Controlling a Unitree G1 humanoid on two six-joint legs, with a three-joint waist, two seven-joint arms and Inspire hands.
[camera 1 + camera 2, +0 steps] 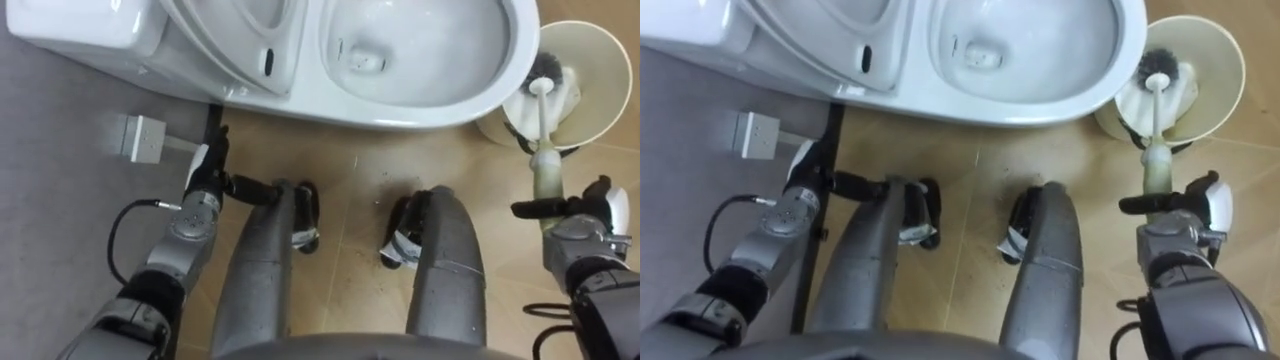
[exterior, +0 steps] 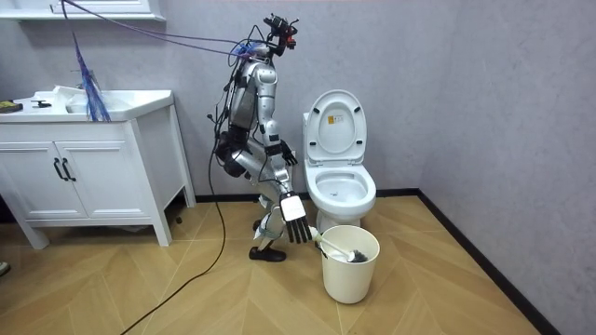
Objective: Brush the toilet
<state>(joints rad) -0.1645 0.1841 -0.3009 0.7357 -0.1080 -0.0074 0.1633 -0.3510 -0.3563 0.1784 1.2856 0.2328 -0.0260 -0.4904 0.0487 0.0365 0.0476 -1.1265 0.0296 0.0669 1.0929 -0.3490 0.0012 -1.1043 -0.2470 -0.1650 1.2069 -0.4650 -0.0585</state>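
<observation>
The white toilet (image 1: 330, 95) stands before me with its lid raised and its bowl (image 1: 1040, 40) uncovered. To its right a cream bucket (image 1: 618, 60) holds the toilet brush (image 1: 543, 115), dark bristle head down inside and pale handle sticking out toward me. My right hand (image 1: 585, 215) hovers just below the handle's end, fingers straight and thumb stretched left; whether it touches the handle I cannot tell. My left hand (image 1: 208, 172) hangs open at the lower left, away from the brush. In the room view I stand bent forward beside the toilet (image 2: 340, 186), right hand (image 2: 294, 220) spread beside the bucket (image 2: 349, 270).
A small white box (image 1: 135, 137) sits on the grey surface at the left, beside a dark baseboard strip (image 1: 213, 120). A white vanity cabinet (image 2: 84, 172) stands at the room view's left. Wooden floor (image 2: 447, 288) lies around the bucket.
</observation>
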